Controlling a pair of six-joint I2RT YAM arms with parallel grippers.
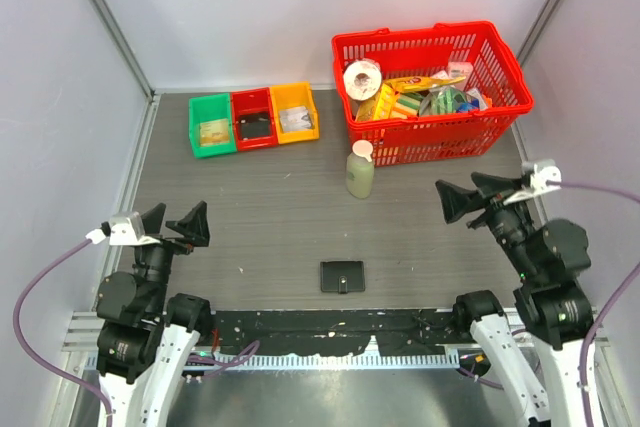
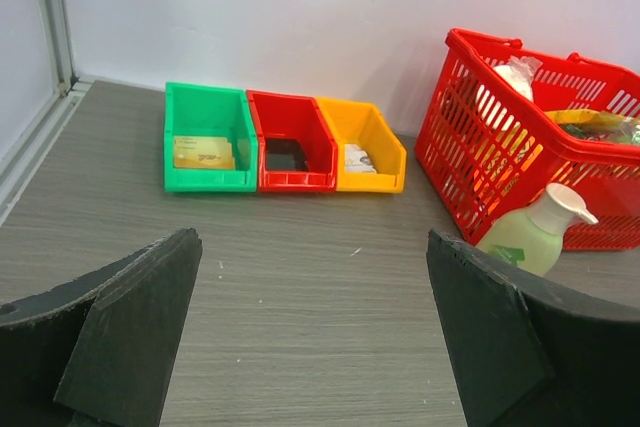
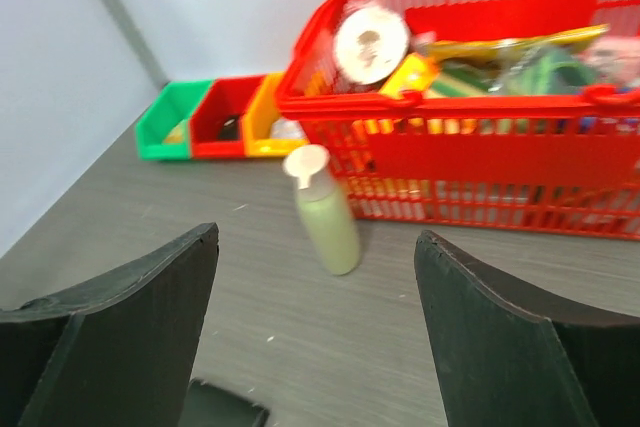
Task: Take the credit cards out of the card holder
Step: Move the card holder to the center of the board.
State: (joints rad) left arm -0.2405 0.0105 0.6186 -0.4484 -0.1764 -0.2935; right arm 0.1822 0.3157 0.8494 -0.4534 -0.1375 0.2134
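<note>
The left fingers [image 2: 125,342] stand spread wide, gripping nothing, raised over the near left of the desk [image 1: 260,232]. The right fingers [image 3: 500,337] are likewise parted and bare, over the near right.

The card holder [image 1: 342,276] lies flat and shut on the desk close to the near edge, between the two arms and apart from both. Whatever cards it holds are hidden inside.

Beyond it, well apart, a pale green bottle [image 1: 360,171] with a white cap stands upright just in front of a red basket [image 1: 440,139] filled with packets and a paper roll. Along the far edge to the left sit a green tray [image 1: 212,125], a red tray [image 1: 254,118] and an orange tray [image 1: 296,112], touching side by side.

Only the overhead view shows the holder whole. The right wrist view, blurred, catches just a dark corner at its bottom edge that may be the holder. The left wrist view looks into the trays: a flat yellow piece [image 2: 203,153] in the green one, something dark in the red one, a pale printed piece in the orange one.
</note>
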